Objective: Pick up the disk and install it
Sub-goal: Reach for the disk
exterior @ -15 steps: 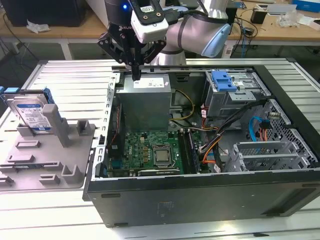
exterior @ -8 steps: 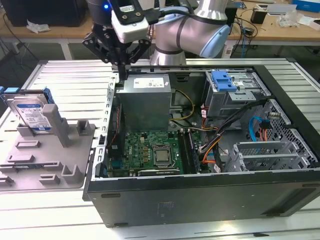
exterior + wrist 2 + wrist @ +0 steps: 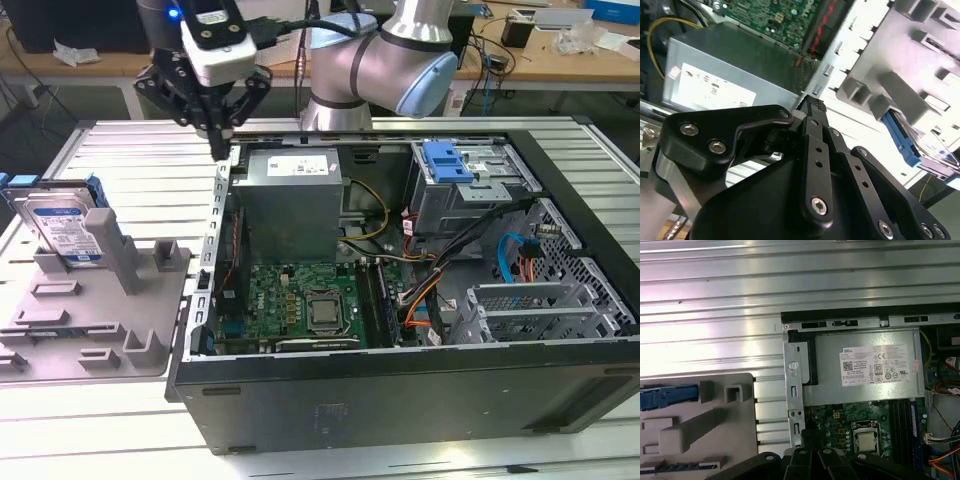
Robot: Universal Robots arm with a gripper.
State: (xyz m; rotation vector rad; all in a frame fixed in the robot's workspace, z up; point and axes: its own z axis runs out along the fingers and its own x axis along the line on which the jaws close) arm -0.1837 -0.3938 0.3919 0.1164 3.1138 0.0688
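While the disk (image 3: 62, 228) stands in its grey holder (image 3: 135, 325), empty clenched fingers (image 3: 216, 135) hover by the case (image 3: 400, 400).

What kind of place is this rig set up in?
Most likely a robotics lab or test bench for computer assembly. An open computer case sits on a ribbed metal table, the disk stands in a grey holder beside it, and desks strewn with cables run behind.

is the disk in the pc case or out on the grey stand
Out. The disk stands on edge in the grey stand, outside the open case; the gripper hangs apart from it.
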